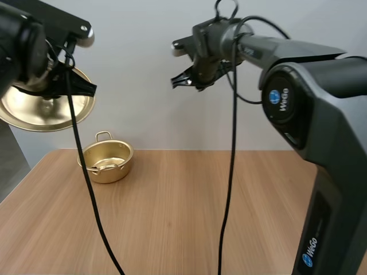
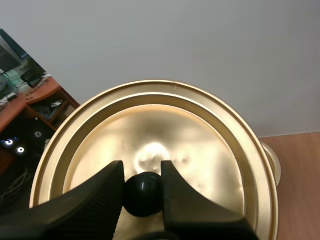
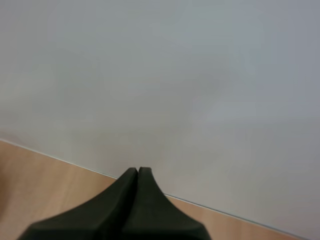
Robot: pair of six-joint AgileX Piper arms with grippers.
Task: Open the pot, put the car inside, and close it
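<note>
Soft, even light throughout, with a pale glare spot on the gold lid (image 2: 152,150).

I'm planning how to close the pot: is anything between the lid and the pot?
Nothing visible. The lid, pinched by its knob in the left jaws, hangs above and left of the open pot on the table. The right jaws, shut, are high up, well right of that path.

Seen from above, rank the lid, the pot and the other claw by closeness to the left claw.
1. Lid, held in the left gripper.
2. Pot, on the table below.
3. Right gripper, raised off to the right.
</note>
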